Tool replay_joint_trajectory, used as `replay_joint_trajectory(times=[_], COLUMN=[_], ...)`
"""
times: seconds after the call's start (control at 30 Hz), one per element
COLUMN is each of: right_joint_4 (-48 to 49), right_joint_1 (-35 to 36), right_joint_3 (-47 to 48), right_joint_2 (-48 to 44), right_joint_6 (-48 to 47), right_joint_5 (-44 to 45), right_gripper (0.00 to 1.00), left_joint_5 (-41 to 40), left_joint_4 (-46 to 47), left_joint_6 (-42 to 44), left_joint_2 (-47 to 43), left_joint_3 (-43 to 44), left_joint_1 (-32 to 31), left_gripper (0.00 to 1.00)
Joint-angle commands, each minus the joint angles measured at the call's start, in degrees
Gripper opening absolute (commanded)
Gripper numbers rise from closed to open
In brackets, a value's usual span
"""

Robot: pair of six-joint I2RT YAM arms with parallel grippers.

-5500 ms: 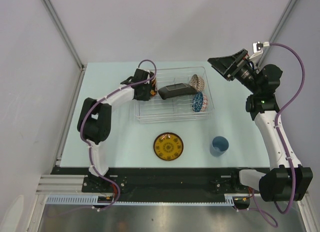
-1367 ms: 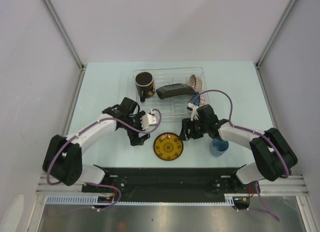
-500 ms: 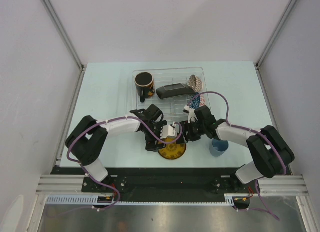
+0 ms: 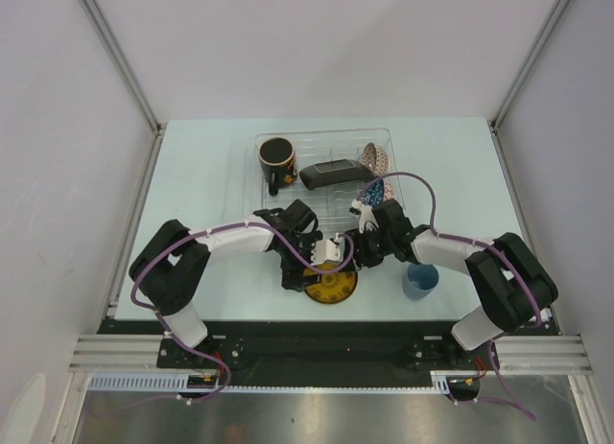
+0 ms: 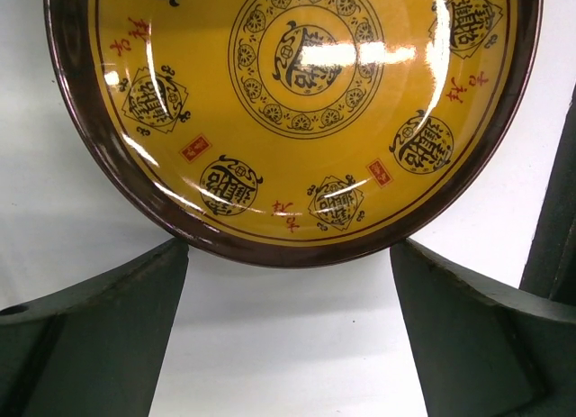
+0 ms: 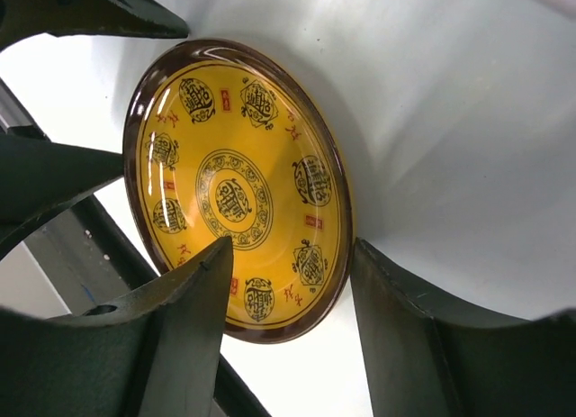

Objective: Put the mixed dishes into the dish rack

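The yellow-brown saucer [image 4: 333,285] [image 5: 297,102] [image 6: 238,187] lies flat on the table in front of the dish rack [image 4: 403,202]. My left gripper [image 4: 319,263] [image 5: 288,248] is open and low at the saucer's left side, its rim just past the fingertips. My right gripper [image 4: 359,255] [image 6: 292,246] is half open and straddles the saucer's rim, one finger over the inside and one outside. In the rack are the red-inside dark cup [image 4: 276,157], black square plate [image 4: 331,173], beige bowl [image 4: 376,157] and blue bowl [image 4: 380,189], the last partly hidden by my right arm.
The light blue cup [image 4: 419,280] stands upright on the table, right of the saucer and close under my right forearm. Both arms meet over the saucer, so my left fingers [image 6: 90,12] show in the right wrist view. Grey walls surround the table.
My left arm left the cup in the rack and swung to the saucer. My right arm came down to the saucer, and its jaws have narrowed around the rim.
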Motion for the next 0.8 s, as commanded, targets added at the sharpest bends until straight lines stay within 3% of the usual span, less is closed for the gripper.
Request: replay_joint_trajectory(times=[0.0, 0.33, 0.77], right_joint_4=[-3.89, -8.29, -4.79], right_joint_1=[0.38, -0.50, -1.03], right_joint_3=[1.28, 3.47, 5.06], right_joint_2=[0.04, -6.02, -2.60], right_joint_6=[2.64, 2.11, 3.34], right_joint_5=[-8.68, -10.71, -14.76], right_gripper=[0.57, 0.56, 0.49], left_joint_5=[1.78, 2.22, 2.83], left_joint_4=[7.85, 8.56, 9.52], left_joint_6=[-3.64, -5.14, -6.54], left_joint_2=[2.61, 3.05, 3.23], left_joint_3=[2.92, 4.60, 5.65], left_joint_1=[-1.05, -1.05, -1.05], left_gripper=[1.00, 1.00, 1.00])
